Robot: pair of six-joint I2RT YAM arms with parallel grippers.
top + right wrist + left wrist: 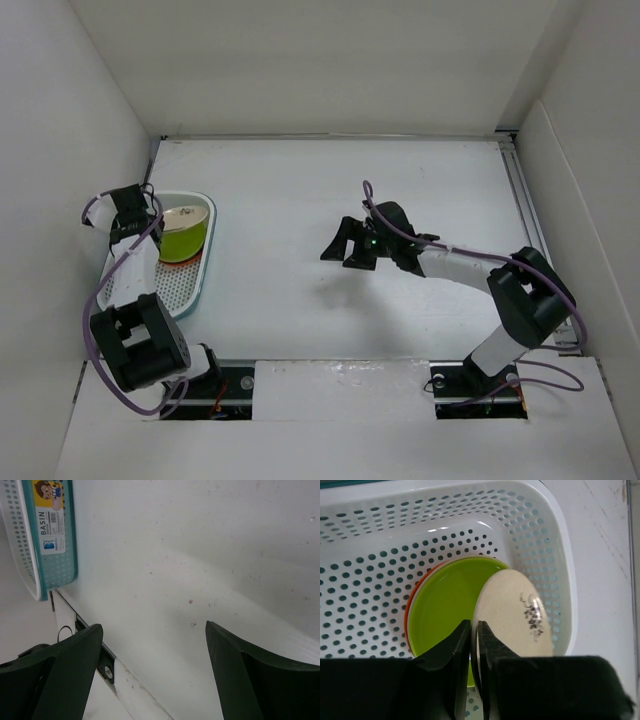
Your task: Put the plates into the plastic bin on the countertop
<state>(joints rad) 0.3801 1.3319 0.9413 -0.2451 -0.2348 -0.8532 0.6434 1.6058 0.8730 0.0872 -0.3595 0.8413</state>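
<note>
My left tool (474, 645) clamped the beige plate (515, 615), tilted just above the lime green plate (445, 605) in the bin (555, 555); right tool (152, 630) gaped empty.

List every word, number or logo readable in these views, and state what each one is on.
"BASIN": on the sticker on the white bin's outer wall, in the right wrist view.
Smaller print and the blue logo on that same sticker: too small to read.
Dark marks on the beige plate: not legible as words.
No other text shows.
</note>
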